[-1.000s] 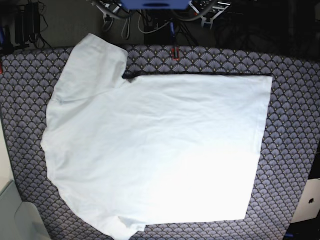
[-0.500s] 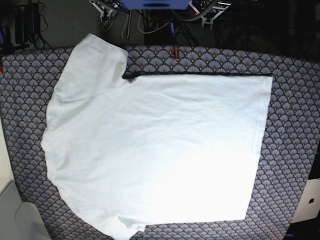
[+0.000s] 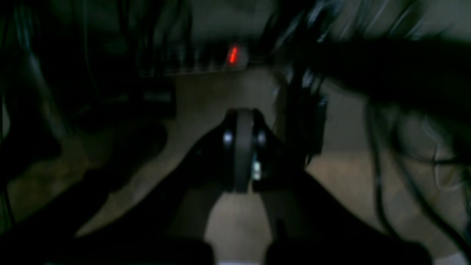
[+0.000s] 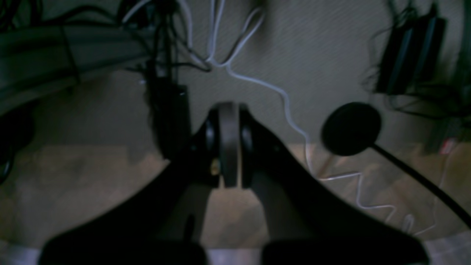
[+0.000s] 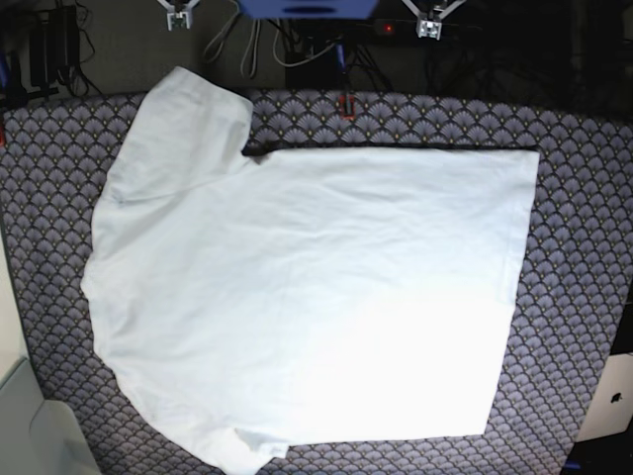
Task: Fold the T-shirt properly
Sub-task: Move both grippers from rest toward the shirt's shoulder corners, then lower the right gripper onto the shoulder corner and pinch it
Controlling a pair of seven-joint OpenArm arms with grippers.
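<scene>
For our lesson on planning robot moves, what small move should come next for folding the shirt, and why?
Probably bring the right gripper forward over the shirt's upper-left sleeve in the base view. The shirt lies spread out, with that sleeve sticking out toward the arms, while both grippers are shut and away from the cloth.

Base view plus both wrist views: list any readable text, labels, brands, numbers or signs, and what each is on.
No readable words or numbers in any view.
Apple-shaped logo, no lettering: on the pale panel at the base view's right edge.
White T-shirt: no print visible.
Patterned cloth: repeating scallop motif, no text.
Wrist views: dark and blurred; any small labels there can't be read.
</scene>
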